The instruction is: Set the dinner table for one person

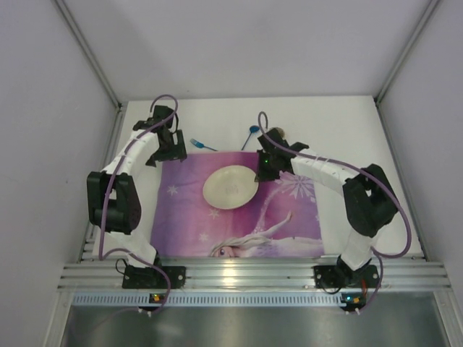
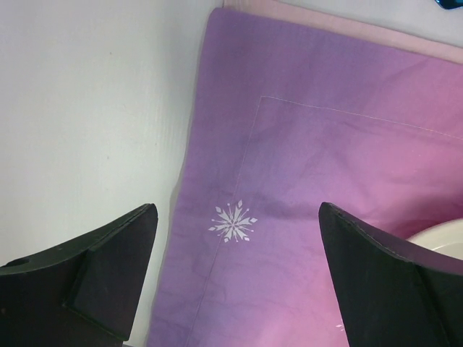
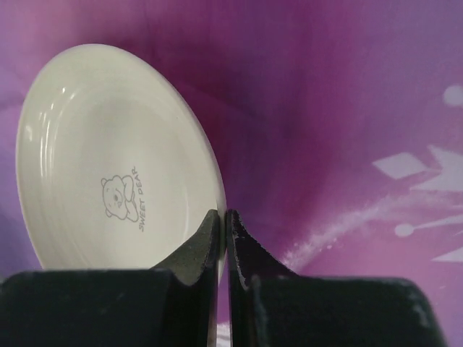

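Note:
A cream plate (image 1: 230,187) with a small bear print (image 3: 108,166) is over the upper middle of the purple snowflake mat (image 1: 239,217), which lies on the white dinner table (image 1: 340,130). My right gripper (image 1: 262,172) is shut on the plate's right rim (image 3: 223,213). I cannot tell whether the plate touches the mat. My left gripper (image 1: 168,152) hangs open and empty over the mat's far left corner (image 2: 237,217). The plate's edge shows at the lower right of the left wrist view (image 2: 441,235).
A blue fork (image 1: 202,145) and a blue spoon (image 1: 253,134) lie on the table just beyond the mat's far edge. A small tan object (image 1: 279,131) is partly hidden behind the right arm. The ribbed aluminium rail (image 1: 253,275) runs along the near edge.

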`<move>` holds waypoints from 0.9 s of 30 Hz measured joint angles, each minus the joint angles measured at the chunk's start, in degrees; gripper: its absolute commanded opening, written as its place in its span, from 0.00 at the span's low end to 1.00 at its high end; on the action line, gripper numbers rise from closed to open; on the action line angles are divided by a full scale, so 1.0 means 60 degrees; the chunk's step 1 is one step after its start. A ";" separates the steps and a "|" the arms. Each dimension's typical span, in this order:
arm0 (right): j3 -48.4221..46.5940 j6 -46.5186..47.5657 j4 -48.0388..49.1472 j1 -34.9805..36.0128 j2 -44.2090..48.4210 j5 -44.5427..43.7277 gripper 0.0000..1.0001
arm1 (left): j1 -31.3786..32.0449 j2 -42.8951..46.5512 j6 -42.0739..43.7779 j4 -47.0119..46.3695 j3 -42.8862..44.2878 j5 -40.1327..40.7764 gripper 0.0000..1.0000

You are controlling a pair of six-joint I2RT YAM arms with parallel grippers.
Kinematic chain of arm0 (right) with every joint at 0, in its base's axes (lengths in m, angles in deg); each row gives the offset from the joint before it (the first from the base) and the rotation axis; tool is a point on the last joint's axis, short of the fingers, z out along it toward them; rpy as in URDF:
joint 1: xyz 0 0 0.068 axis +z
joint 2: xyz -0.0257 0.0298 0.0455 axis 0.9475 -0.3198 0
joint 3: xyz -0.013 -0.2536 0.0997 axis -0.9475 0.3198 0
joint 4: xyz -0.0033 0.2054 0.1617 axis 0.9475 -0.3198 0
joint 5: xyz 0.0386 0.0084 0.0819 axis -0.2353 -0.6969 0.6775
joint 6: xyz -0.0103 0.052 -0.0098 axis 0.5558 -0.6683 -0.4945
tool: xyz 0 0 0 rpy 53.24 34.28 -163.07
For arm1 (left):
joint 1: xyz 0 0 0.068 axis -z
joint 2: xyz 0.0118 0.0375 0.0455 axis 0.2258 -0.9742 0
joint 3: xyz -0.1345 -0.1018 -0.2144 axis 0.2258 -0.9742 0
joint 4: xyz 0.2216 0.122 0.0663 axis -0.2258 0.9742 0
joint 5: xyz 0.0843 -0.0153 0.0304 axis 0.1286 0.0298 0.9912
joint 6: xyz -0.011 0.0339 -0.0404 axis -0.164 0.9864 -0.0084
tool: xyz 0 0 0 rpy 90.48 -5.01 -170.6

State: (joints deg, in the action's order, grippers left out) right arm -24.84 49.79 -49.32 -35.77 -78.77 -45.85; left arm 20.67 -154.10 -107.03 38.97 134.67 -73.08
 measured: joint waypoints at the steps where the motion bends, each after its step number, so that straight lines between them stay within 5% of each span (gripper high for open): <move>1: 0.0146 0.0004 -0.0131 0.0186 0.0000 0.0004 0.00 | 0.0000 0.0000 -0.0004 -0.0004 0.0007 -0.0026 0.99; 12: 0.1122 -0.0069 -0.0200 0.0969 0.0335 -0.0426 0.01 | 0.0000 0.0211 0.0040 -0.0011 -0.0022 -0.0073 0.99; 15: 0.1115 -0.0062 -0.0528 0.0991 0.0339 -0.0729 0.47 | 0.0000 0.0342 0.0044 -0.0004 -0.0058 -0.0076 0.99; 18: 0.1071 0.0025 -0.0882 0.0991 0.0331 -0.0918 0.75 | 0.0000 0.0372 0.0047 0.0000 -0.0058 -0.0106 0.99; 27: -0.2404 0.0546 -0.1723 0.0841 -0.0350 -0.1228 0.82 | 0.0000 0.0430 0.0076 0.0055 -0.0058 -0.0310 0.99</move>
State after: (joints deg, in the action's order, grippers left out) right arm -39.26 53.07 -59.66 -30.73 -80.87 -53.21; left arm 20.67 -151.53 -106.57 39.30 134.32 -74.94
